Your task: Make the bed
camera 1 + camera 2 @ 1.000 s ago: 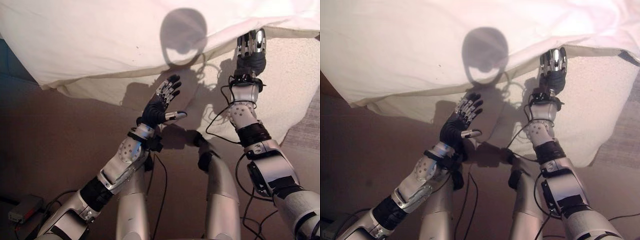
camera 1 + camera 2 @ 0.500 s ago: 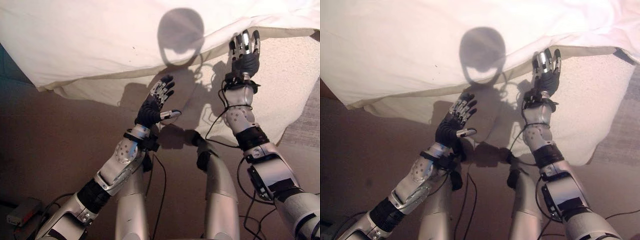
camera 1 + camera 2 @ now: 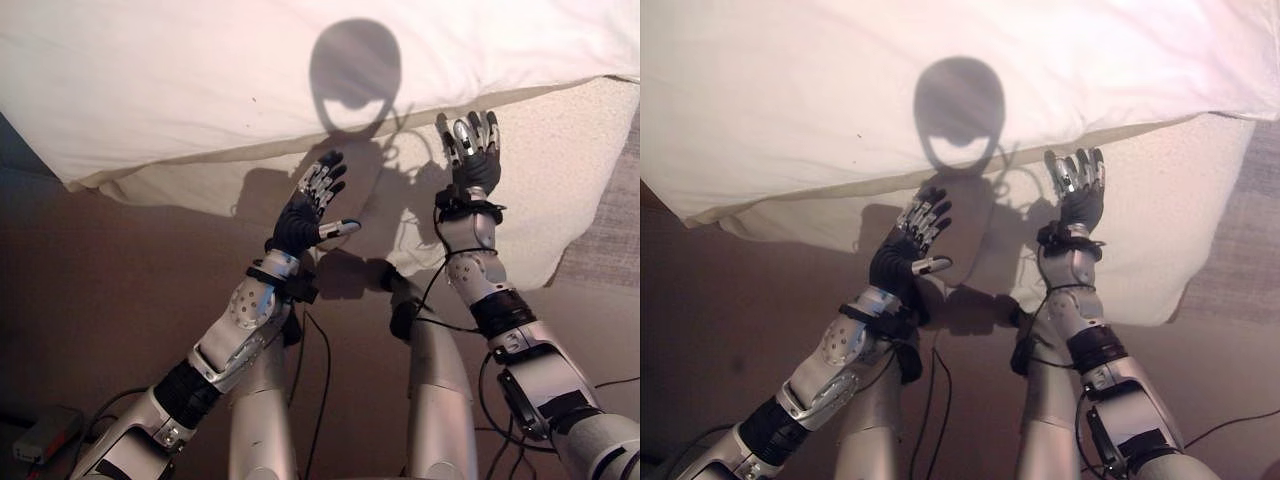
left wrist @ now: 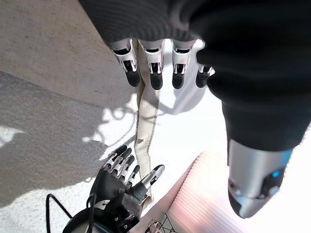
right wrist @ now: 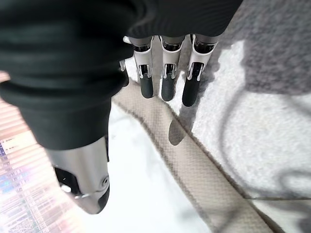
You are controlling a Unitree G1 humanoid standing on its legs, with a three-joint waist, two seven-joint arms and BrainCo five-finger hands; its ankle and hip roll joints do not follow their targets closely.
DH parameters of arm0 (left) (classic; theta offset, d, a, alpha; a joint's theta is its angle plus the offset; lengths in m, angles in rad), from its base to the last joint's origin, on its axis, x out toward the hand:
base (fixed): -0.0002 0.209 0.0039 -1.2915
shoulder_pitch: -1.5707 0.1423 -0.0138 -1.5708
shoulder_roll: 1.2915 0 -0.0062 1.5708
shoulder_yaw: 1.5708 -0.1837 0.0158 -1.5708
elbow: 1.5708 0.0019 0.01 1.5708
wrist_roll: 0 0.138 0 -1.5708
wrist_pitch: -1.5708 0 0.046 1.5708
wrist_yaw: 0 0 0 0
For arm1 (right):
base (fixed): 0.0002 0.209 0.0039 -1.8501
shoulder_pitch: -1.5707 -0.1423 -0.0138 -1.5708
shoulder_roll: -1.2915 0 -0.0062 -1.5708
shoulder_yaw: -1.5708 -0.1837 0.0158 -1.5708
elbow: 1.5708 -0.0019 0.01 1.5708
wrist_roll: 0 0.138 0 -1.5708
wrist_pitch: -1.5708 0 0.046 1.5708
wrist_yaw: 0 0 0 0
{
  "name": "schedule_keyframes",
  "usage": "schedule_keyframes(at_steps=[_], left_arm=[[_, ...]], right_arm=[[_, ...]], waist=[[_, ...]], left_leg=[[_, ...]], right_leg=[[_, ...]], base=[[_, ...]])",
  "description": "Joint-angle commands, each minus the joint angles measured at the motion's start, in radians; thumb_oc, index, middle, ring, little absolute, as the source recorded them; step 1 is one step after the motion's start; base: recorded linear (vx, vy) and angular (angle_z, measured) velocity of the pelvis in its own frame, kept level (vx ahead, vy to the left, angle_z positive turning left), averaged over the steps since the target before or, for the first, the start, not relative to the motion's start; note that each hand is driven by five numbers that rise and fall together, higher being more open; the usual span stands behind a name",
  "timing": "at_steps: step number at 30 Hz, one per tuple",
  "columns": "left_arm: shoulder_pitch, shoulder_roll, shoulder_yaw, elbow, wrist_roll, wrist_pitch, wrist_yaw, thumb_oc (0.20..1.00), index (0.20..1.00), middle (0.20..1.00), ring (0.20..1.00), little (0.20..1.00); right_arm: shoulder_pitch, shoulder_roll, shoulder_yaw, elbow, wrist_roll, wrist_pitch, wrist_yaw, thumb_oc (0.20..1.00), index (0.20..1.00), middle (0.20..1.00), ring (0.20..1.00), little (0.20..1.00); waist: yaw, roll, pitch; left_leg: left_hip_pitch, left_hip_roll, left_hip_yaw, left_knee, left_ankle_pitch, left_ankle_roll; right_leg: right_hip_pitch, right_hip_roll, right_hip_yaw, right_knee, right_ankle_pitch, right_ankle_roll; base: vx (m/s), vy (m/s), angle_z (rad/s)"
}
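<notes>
Fingers of the right hand (image 3: 470, 160) are spread straight, empty, having dropped back from the duvet's (image 3: 200, 80) hem. Left hand (image 3: 305, 212) hovers open just below that hem. Duvet overhangs the mattress (image 3: 560, 170), ungripped; hem needs regrasping.

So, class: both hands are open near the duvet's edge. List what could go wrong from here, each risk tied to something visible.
1. Neither the left hand nor the right hand holds the duvet; closing now may grab nothing.
2. The hem lies past the right fingertips, so they might pinch the textured blanket beneath instead.
3. The hands are at different heights, so a pull could go skewed.
</notes>
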Motion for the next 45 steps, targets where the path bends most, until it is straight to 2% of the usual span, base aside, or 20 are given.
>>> schedule_keyframes(at_steps=[1, 15, 28, 38, 45], left_arm=[[0.042, 0.022, -0.010, -0.144, 0.033, -0.046, -0.011, 1.000, 1.000, 1.000, 1.000, 1.000], [0.045, 0.030, -0.019, -0.147, 0.017, -0.047, -0.011, 1.000, 1.000, 1.000, 1.000, 1.000], [0.050, 0.044, -0.022, -0.154, 0.001, -0.061, -0.034, 1.000, 1.000, 1.000, 1.000, 1.000], [0.057, 0.048, -0.023, -0.159, -0.016, -0.061, -0.048, 1.000, 1.000, 1.000, 1.000, 1.000], [0.063, 0.055, -0.013, -0.165, -0.018, -0.060, -0.060, 1.000, 1.000, 1.000, 1.000, 1.000]], right_arm=[[-0.014, -0.008, -0.027, -0.039, 0.023, -0.017, 0.009, 1.000, 1.000, 1.000, 1.000, 1.000], [-0.146, -0.006, -0.082, 0.146, 0.097, -0.049, -0.025, 1.000, 1.000, 1.000, 1.000, 1.000], [-0.286, -0.070, -0.085, 0.291, 0.172, -0.052, 0.009, 1.000, 1.000, 1.000, 1.000, 1.000], [-0.342, -0.094, -0.077, 0.313, 0.245, -0.068, 0.053, 1.000, 1.000, 1.000, 1.000, 1.000], [-0.329, -0.090, -0.070, 0.215, 0.302, -0.103, 0.108, 1.000, 1.000, 1.000, 1.000, 1.000]], waist=[[0.035, -0.014, -0.014], [0.047, -0.010, -0.014], [0.068, 0.003, -0.014], [0.076, 0.005, -0.014], [0.073, 0.004, -0.014]], left_leg=[[0.041, -0.013, 0.052, 0.045, -0.126, -0.039], [0.041, -0.017, 0.047, 0.036, -0.125, -0.040], [0.038, -0.019, 0.046, 0.032, -0.125, -0.039], [0.035, -0.019, 0.045, 0.033, -0.124, -0.041], [0.034, -0.020, 0.045, 0.031, -0.123, -0.040]], right_leg=[[0.030, 0.002, -0.036, -0.045, 0.085, 0.089], [0.033, 0.002, -0.038, -0.051, 0.090, 0.093], [0.026, 0.002, -0.038, -0.045, 0.085, 0.091], [0.024, 0.008, -0.038, -0.045, 0.084, 0.091], [0.018, 0.010, -0.039, -0.037, 0.080, 0.090]], base=[[0.00, 0.000, 0.00], [0.00, 0.000, 0.00], [0.00, 0.000, 0.00], [0.00, 0.000, 0.00], [0.00, 0.000, 0.00]])
